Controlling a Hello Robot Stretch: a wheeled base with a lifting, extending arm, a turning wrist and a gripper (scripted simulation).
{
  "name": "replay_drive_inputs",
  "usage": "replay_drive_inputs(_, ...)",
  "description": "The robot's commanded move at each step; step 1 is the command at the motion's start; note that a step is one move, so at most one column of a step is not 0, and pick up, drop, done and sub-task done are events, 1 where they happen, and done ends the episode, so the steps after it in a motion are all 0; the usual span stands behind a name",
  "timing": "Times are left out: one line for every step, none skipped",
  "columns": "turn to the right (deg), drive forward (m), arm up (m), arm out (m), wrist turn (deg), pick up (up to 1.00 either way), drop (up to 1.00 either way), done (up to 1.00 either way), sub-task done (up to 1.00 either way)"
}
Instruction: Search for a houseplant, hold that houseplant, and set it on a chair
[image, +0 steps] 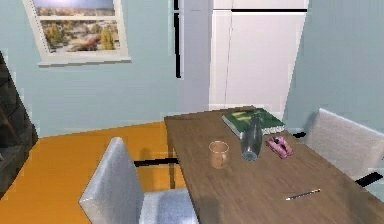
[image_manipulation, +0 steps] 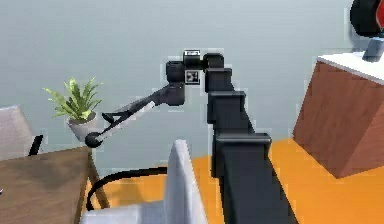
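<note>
A houseplant (image_manipulation: 75, 104) with green leaves in a pale pot hangs at the far end of my gripper (image_manipulation: 95, 138), above the corner of the wooden table (image_manipulation: 35, 185) and clear of it, so the gripper holds the houseplant. The dark arm (image_manipulation: 235, 130) rises from the bottom edge. A pale grey chair (image_manipulation: 183, 185) stands just left of the arm, below the fingers. In the forward view a grey chair (image: 125, 190) stands at the table's (image: 250, 185) left side and another chair (image: 345, 140) at its right.
On the table lie a green book (image: 252, 120), a cup (image: 218, 153), a bottle (image: 253, 138), a pink object (image: 279, 147) and a pen (image: 303, 194). A white cabinet (image: 255, 55) stands behind. A brown wooden cabinet (image_manipulation: 345, 110) is on the arm side view's right. The floor is orange.
</note>
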Motion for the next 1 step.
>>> replay_drive_inputs(0.0, 0.00, -0.36, 0.00, 0.0, 0.00, 0.00, 0.00, 0.00)
